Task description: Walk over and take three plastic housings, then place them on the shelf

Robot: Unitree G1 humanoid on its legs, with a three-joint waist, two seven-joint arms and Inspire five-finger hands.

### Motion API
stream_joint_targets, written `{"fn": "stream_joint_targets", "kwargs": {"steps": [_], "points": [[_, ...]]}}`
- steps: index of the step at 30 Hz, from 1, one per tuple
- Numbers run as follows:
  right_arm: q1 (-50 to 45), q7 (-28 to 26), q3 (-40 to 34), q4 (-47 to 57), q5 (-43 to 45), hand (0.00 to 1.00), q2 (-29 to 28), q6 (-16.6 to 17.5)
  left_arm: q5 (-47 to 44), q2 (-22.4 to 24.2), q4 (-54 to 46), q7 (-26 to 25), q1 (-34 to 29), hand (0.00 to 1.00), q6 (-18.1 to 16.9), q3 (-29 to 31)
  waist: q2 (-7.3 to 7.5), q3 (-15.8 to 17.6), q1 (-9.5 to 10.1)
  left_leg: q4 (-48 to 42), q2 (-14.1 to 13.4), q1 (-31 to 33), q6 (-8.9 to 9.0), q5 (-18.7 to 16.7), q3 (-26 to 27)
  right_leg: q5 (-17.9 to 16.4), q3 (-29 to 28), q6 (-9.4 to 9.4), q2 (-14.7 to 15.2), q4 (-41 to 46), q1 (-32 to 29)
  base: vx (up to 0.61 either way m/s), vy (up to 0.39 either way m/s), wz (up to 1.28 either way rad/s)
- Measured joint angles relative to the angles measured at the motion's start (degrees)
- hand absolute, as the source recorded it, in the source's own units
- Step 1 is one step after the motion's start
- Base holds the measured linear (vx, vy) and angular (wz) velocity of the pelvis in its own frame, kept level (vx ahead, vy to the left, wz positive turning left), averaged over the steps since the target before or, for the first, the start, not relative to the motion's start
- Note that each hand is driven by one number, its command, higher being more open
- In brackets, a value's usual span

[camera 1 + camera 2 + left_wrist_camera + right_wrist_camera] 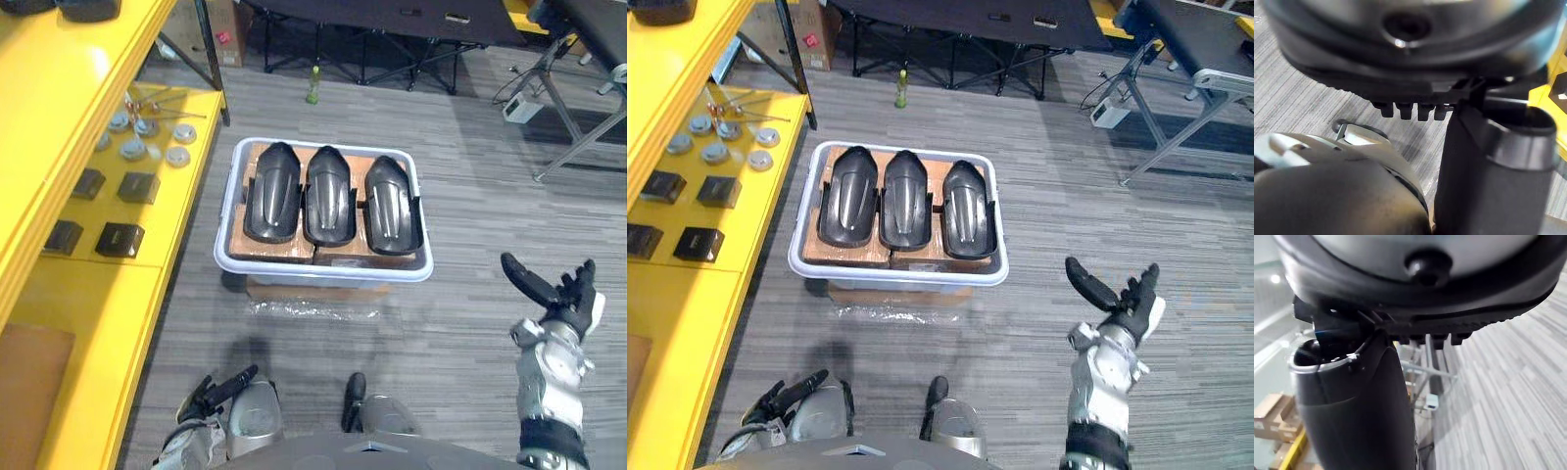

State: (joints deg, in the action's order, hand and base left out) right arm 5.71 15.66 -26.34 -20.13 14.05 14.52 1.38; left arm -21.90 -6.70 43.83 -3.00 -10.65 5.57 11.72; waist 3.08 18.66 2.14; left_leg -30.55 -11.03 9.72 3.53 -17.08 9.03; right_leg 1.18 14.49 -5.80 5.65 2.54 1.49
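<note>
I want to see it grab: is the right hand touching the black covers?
Apart. The left eye view shows the right hand over floor, away from the covers.

Right hand (571, 302) — dark fingers and thumb, white patch along the outer edge; silver-grey forearm (547, 377) in stepped metal segments, closed off by a black cuff (552, 436). Left hand (217, 389) — same dark fingers on a silver-grey wrist (186, 448). From the wrist cameras: glossy dark rounded shell (1400, 49) with a ribbed rim, a row of small square black tabs, a thick black thumb (1488, 186) capped by a grey ring.
</note>
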Motion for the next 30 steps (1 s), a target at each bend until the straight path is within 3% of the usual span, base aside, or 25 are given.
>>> {"fn": "stream_joint_targets", "kwargs": {"steps": [5, 7, 14, 18, 26, 30], "points": [[8.9, 0.21, 1.5, -1.16, 0.52, 1.0, 6.97, -1.1, 0.01, -0.5, -1.16, 0.63, 2.45, 1.0, -1.93, -0.14, -0.06, 4.94, 0.96, -0.75, 0.75, 4.21, -0.26, 0.13, 0.12, 1.02, -2.23, -0.34, 0.54, 1.45, -5.66, -0.09, 0.066, -0.21], [12.47, 0.38, 1.84, -5.5, 0.52, 1.0, 11.7, -1.52, -0.11, -0.98, -1.2, 0.71, 4.06, 1.0, -2.63, -1.34, -0.61, 7.14, 0.96, -1.38, 2.24, 5.99, -0.8, 1.16, -1.16, 0.99, -2.3, -0.41, 1.44, 3.5, -8.08, -0.02, 0.059, -0.01], [21.24, 0.7, 6.52, -19.64, 0.7, 1.0, 19.36, -3.45, -2.5, -1.75, -0.57, 0.69, 6.32, 1.0, -4.33, -6.78, -2.89, 9.36, 1.25, -1.28, 5.79, 9.27, -1.89, 2.58, -4.56, -0.53, -1.5, -1.33, 4.47, 8.33, -12.19, -0.01, 0.057, 0.18], [28.9, 0.67, 11.76, -27.26, 0.54, 1.0, 24.38, -5.1, -3.13, -1.75, -0.53, 1.07, 8.1, 1.0, -4.65, -9.22, -4.49, 10.13, 2.63, -1.21, 7.23, 12.07, -2.14, 3.73, -6.29, -0.6, -0.52, -1.26, 5.66, 10.41, -15.22, -0.05, 0.02, 0.17], [38.14, 1.07, 19.51, -31.3, -0.05, 1.0, 29.6, -5.59, -4.77, -1.79, 0.57, 1.51, 8.46, 1.0, -5.45, -11.69, -6.33, 10.61, 3.47, 0.01, 8.61, 14.2, -2.33, 5.03, -7.91, -0.42, 0.22, -1.44, 6.48, 10.44, -17.08, -0.05, 0.014, 0.08], [40.91, 2.49, 20.44, -31.29, -0.11, 1.0, 32.42, -4.04, -4.77, -1.69, 1.45, 1.5, 8.48, 1.0, -5.45, -12.13, -7.65, 10.73, 4.04, 0.81, 8.95, 14.83, -2.14, 6.4, -8.4, -0.32, 0.68, -1.41, 6.73, 10.41, -17.82, 0.0, -0.005, 0.08]]}}
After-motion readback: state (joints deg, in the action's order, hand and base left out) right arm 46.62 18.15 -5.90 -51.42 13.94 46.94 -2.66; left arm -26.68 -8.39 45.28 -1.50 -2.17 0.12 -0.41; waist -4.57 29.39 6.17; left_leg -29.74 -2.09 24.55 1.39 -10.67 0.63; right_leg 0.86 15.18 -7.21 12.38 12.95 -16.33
